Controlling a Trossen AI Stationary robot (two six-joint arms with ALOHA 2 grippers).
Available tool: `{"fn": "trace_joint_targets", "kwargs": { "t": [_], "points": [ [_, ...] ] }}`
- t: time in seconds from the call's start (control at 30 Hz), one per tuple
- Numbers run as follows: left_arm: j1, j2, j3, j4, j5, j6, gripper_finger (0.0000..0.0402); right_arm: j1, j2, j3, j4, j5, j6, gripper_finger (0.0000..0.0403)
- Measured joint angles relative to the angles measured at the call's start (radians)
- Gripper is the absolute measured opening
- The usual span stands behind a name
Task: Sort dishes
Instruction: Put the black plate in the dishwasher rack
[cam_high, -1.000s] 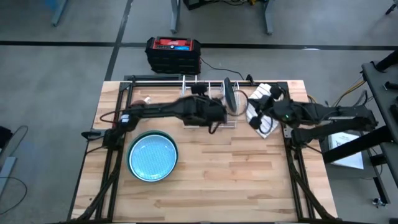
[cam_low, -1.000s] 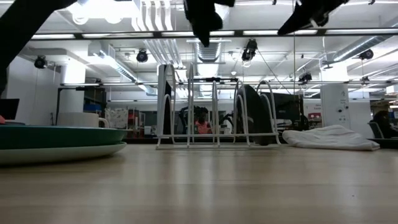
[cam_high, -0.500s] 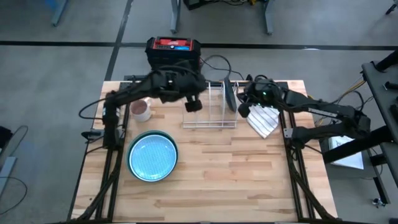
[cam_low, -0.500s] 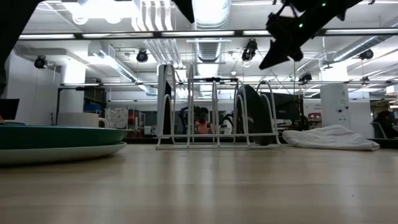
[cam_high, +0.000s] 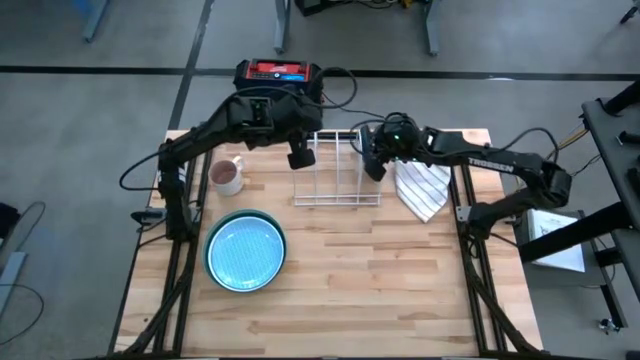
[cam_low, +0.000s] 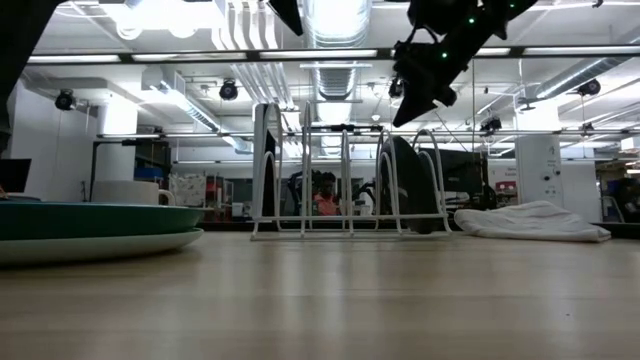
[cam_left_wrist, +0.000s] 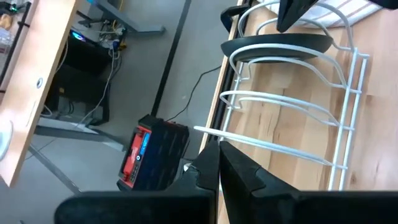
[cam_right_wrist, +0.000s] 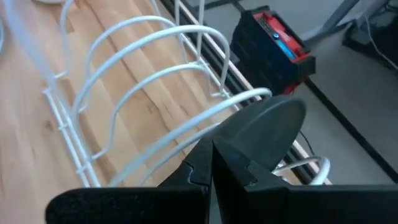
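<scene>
The right end effector (cam_high: 374, 166) was clenched shut and held nothing, poised just above the dark grey plate (cam_right_wrist: 267, 127) that stood on edge in the end slot of the white wire rack (cam_high: 335, 170), near the counter's (cam_high: 400, 290) far edge. Whether its tips touched that plate's rim was hard to judge. The left end effector (cam_high: 297, 157) was likewise clenched and empty, raised over the rack's opposite end. A light blue plate (cam_high: 244, 250) lay nested in a green-rimmed dish (cam_low: 90, 220) toward the counter's left side, well apart from both end effectors.
</scene>
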Motion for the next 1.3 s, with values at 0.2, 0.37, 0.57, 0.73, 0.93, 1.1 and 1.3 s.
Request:
{"fn": "trace_joint_targets", "kwargs": {
  "t": [0.2, 0.37, 0.57, 0.73, 0.93, 1.1, 1.3],
  "points": [
    [0.01, -0.032, -0.001, 0.0, -0.001, 0.006, 0.0, 0.0, 0.042, 0.054, -0.087, 0.073, -0.002, 0.0],
    [0.013, -0.058, -0.001, -0.002, -0.001, 0.006, 0.0, 0.002, 0.039, 0.062, -0.114, 0.071, 0.005, 0.0],
    [0.013, -0.079, -0.001, -0.001, -0.002, 0.005, 0.0, 0.002, 0.038, 0.061, -0.129, 0.071, 0.022, 0.0],
    [0.013, -0.082, -0.001, -0.001, -0.002, 0.003, 0.0, 0.002, 0.051, 0.06, -0.129, 0.072, 0.022, 0.0],
    [0.013, -0.082, -0.003, 0.0, -0.002, 0.001, 0.0, 0.004, 0.07, 0.056, -0.13, 0.062, 0.022, 0.0],
    [0.013, -0.082, -0.006, 0.0, -0.002, -0.008, 0.0, 0.007, 0.06, 0.056, -0.143, 0.018, 0.017, 0.0],
    [0.013, -0.082, -0.007, -0.001, -0.002, -0.021, 0.0, 0.01, 0.055, 0.056, -0.183, 0.012, -0.001, 0.0]
  ]
}}
